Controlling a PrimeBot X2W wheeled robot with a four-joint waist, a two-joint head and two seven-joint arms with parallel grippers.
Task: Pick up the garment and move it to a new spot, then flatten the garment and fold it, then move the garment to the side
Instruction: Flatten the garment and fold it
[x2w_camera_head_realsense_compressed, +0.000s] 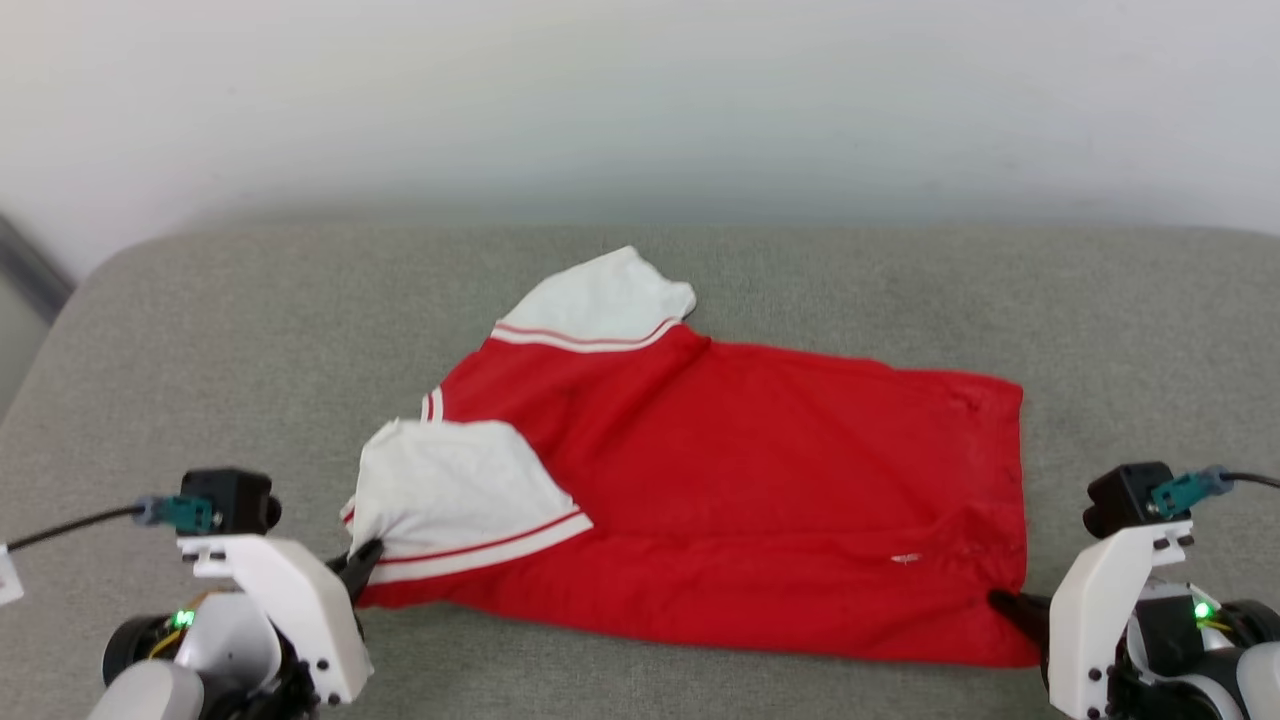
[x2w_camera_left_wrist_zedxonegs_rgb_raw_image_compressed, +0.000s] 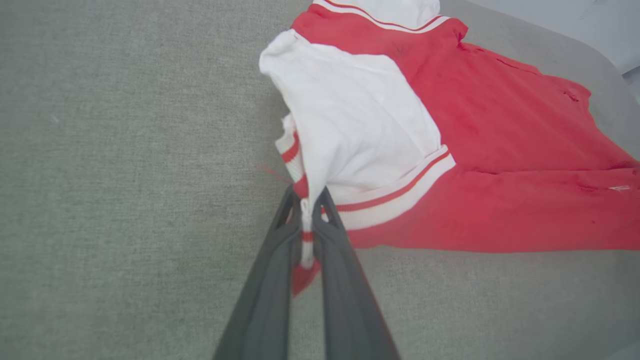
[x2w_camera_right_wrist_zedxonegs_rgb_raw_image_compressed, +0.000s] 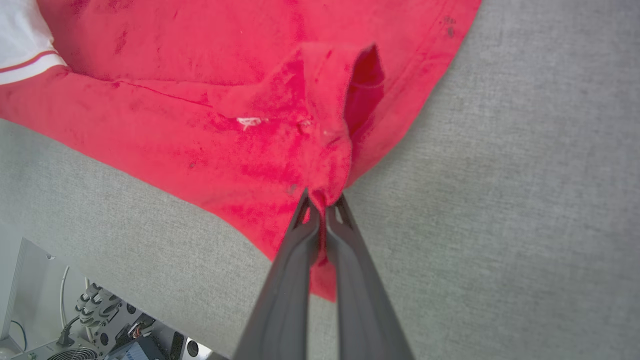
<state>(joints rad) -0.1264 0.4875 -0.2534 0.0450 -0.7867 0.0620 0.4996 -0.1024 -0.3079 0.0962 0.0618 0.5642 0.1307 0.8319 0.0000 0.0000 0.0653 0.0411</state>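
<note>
The garment (x2w_camera_head_realsense_compressed: 740, 480) lies spread across the grey cushion, plain red side up, collar end to the left and hem to the right. One white sleeve (x2w_camera_head_realsense_compressed: 600, 300) points away from me; the other (x2w_camera_head_realsense_compressed: 450, 495) is folded over the red body. No lettering shows. My left gripper (x2w_camera_head_realsense_compressed: 362, 562) is shut on the striped trim at the garment's (x2w_camera_left_wrist_zedxonegs_rgb_raw_image_compressed: 500, 150) near left corner, cloth pinched between its fingers (x2w_camera_left_wrist_zedxonegs_rgb_raw_image_compressed: 272, 280). My right gripper (x2w_camera_head_realsense_compressed: 1005, 603) is shut on the near right hem corner, where the red fabric (x2w_camera_right_wrist_zedxonegs_rgb_raw_image_compressed: 225, 125) bunches up into its fingertips (x2w_camera_right_wrist_zedxonegs_rgb_raw_image_compressed: 320, 207).
The grey cushion (x2w_camera_head_realsense_compressed: 200, 340) runs wide on both sides of the garment, with a pale wall (x2w_camera_head_realsense_compressed: 640, 90) behind it. Past the cushion's near edge, the right wrist view shows electronics and cables (x2w_camera_right_wrist_zedxonegs_rgb_raw_image_compressed: 90, 325) on the robot's base.
</note>
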